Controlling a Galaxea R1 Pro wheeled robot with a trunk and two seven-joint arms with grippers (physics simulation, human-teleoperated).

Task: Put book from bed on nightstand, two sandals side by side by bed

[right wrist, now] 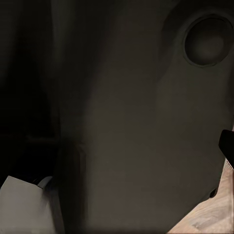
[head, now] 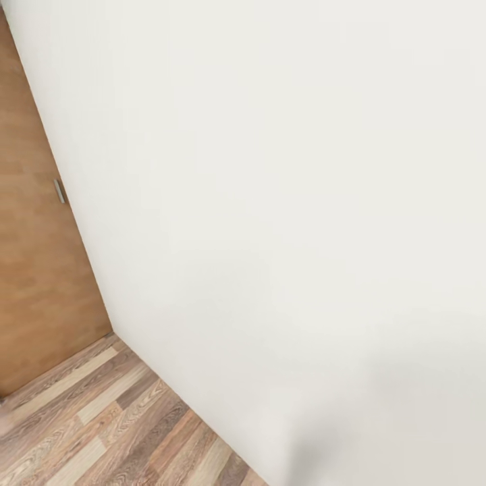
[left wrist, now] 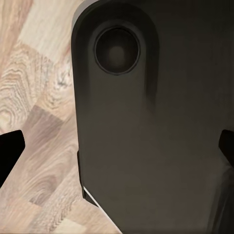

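None of the task's things are in sight. Head view: white wall (head: 283, 202), wood door (head: 34, 270), plank floor (head: 101, 432) close ahead; rolling on risks bumping that corner. Left wrist: fingertips (left wrist: 9, 151) spread wide, empty, over the robot's dark body (left wrist: 146, 146). Right wrist: grip state unclear.

A white wall (head: 283, 202) stands close ahead — brown wood panel (head: 34, 270) beside it — leaving only plank floor (head: 101, 432) below open.
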